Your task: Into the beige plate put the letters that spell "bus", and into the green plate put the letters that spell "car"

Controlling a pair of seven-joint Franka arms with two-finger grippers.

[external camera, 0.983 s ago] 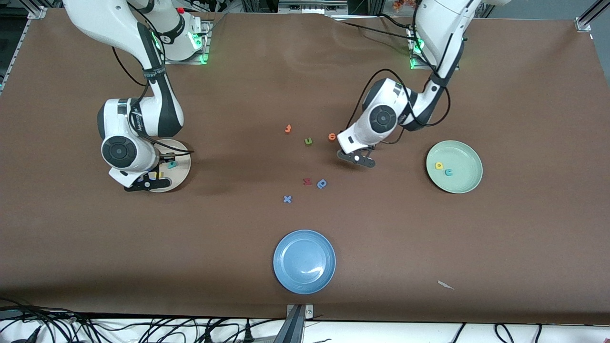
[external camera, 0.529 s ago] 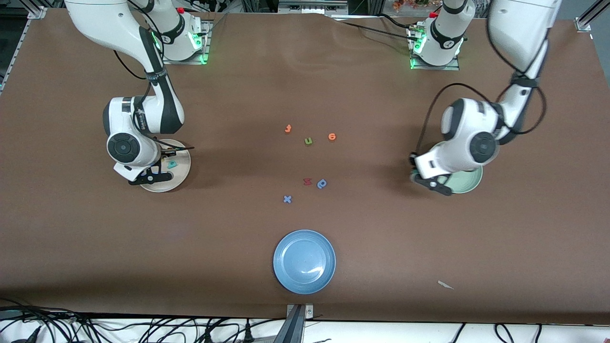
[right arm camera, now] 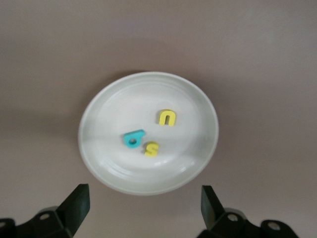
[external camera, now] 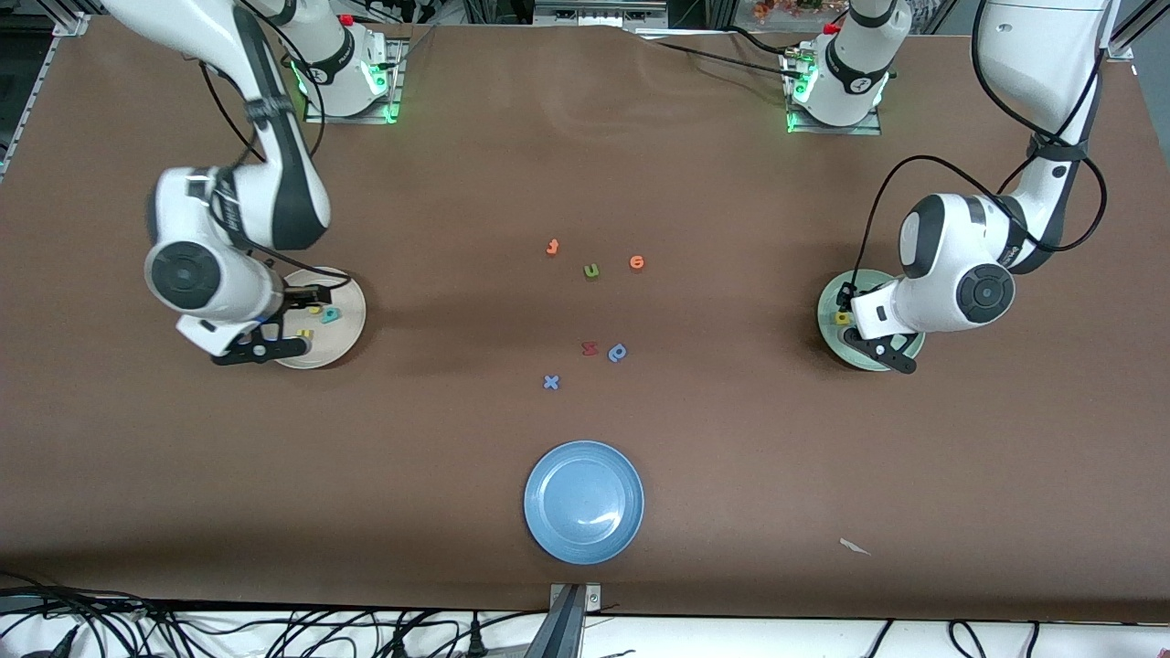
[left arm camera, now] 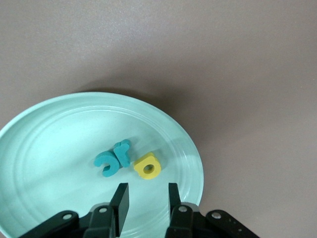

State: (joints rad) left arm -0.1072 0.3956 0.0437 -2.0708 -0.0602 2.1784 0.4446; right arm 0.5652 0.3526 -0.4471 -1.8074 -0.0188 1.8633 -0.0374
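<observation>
- Comparing with a second ago, the left gripper (left arm camera: 146, 203) has swung away from the loose letters at mid-table and now hangs over the green plate (external camera: 830, 294), its fingers parted a little with nothing between them.
- Just ahead of its fingertips lie the teal "c" (left arm camera: 105, 164), the thin teal "r" (left arm camera: 122, 152) touching it, and the yellow "a" (left arm camera: 147, 165) beside them; a second ago only the "a" and "c" lay there, so I judge "car" complete.
- Over at the right arm's end, the right gripper (right arm camera: 144, 206) has gone from shut to wide open and has risen above the beige plate (right arm camera: 104, 104).
- Below its spread fingers lie the yellow "u" (right arm camera: 167, 117), the teal "b" (right arm camera: 133, 139) and the yellow "s" (right arm camera: 151, 148), well inside the rim; "bus" also reads as done.
- Hidden or unclear: in the front view the left wrist covers most of the green plate, so only the "a" shows there.
- The right arm covers one side of the beige plate in that view.
- The left wrist view cuts off part of the green plate's rim.
- The "r" is legible only by its slim shape.
</observation>
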